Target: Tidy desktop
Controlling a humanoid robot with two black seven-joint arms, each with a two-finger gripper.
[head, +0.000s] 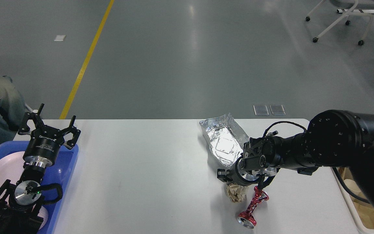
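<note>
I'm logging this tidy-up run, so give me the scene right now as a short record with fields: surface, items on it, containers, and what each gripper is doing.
surface: white desktop
loose items: silver foil bag at the far edge; crumpled paper wad; crushed red can lying on its side
containers: blue tray at the left edge, holding a white plate; cream bin at the right edge
left gripper: open, above the tray, holding nothing
right gripper: low over the paper wad; finger state unclear
</note>
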